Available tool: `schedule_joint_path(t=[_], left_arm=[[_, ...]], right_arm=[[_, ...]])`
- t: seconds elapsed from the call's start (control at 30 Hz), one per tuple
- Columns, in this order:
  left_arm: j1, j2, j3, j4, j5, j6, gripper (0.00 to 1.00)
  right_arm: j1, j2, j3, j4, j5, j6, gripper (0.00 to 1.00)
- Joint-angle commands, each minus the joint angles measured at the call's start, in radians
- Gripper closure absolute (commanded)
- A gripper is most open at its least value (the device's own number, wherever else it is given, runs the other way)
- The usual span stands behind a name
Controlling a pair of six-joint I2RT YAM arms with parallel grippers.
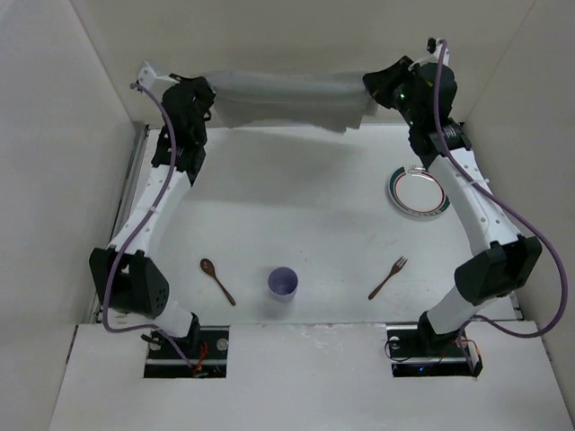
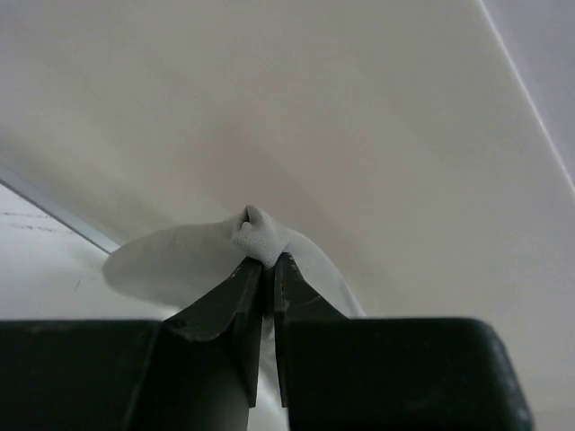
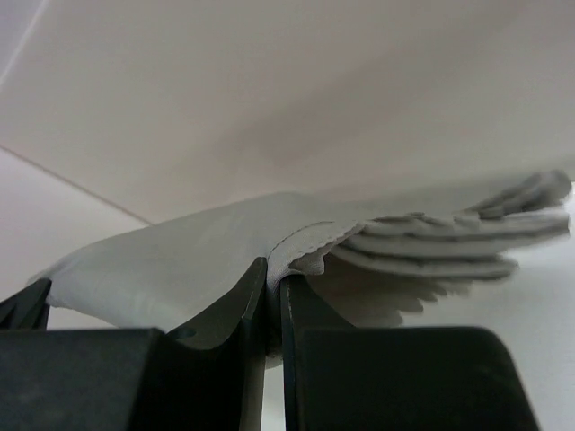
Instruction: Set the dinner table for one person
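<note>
The white surface (image 1: 296,206) lies below us, its far edge under the grey cloth (image 1: 287,97) we hold stretched in the air. Our left fingers (image 2: 241,303) pinch one corner tight; our right fingers (image 3: 241,310) clamp the other end.

The table (image 1: 296,206) was white and flat. A brown spoon (image 1: 217,280) lay near the front, on the left. A pale purple cup (image 1: 282,284) stood near it, in the middle. A brown fork (image 1: 387,277) lay further right. A round plate (image 1: 418,192) sat further back on the right, well apart.
</note>
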State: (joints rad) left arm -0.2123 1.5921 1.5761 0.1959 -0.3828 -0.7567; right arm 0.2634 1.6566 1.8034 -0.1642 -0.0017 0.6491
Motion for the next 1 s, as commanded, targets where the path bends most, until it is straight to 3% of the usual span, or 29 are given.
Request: schedule_joint_path(t=[0.0,0.2,0.33,0.4,0.47,0.53,0.63,0.73,0.97], left_arm=[[0.006,-0.170,-0.236,0.155,-0.025,-0.001,1.00],[0.015,-0.357,-0.931,0.345,-0.048,-0.225,0.98],[0.015,-0.366,-1.155,0.379,-0.062,-0.283,0.86],[0.023,-0.409,-1.229,0.363,-0.056,-0.288,0.72],[0.015,-0.489,-1.272,0.324,-0.060,-0.274,0.60],[0.021,-0.613,-1.303,0.251,-0.054,-0.247,0.52],[0.024,-0.779,-1.309,0.128,-0.065,-0.190,0.47],[0.008,-0.857,-1.272,0.037,-0.096,-0.126,0.47],[-0.020,-0.508,-1.118,0.060,-0.154,-0.096,0.42]], right_arm=[[0.006,-0.086,-0.166,0.105,-0.012,-0.037,0.90],[0.036,-0.192,-0.744,0.379,-0.023,-0.013,0.89],[0.105,-0.178,-0.988,0.509,0.005,0.033,0.84],[0.135,-0.166,-1.050,0.526,0.041,0.060,0.81],[0.156,-0.182,-1.099,0.519,0.065,0.081,0.76],[0.179,-0.236,-1.144,0.493,0.087,0.090,0.58],[0.197,-0.332,-1.190,0.434,0.153,0.093,0.41],[0.214,-0.431,-1.217,0.375,0.225,0.087,0.36],[0.247,-0.419,-1.250,0.318,0.270,0.135,0.28]])
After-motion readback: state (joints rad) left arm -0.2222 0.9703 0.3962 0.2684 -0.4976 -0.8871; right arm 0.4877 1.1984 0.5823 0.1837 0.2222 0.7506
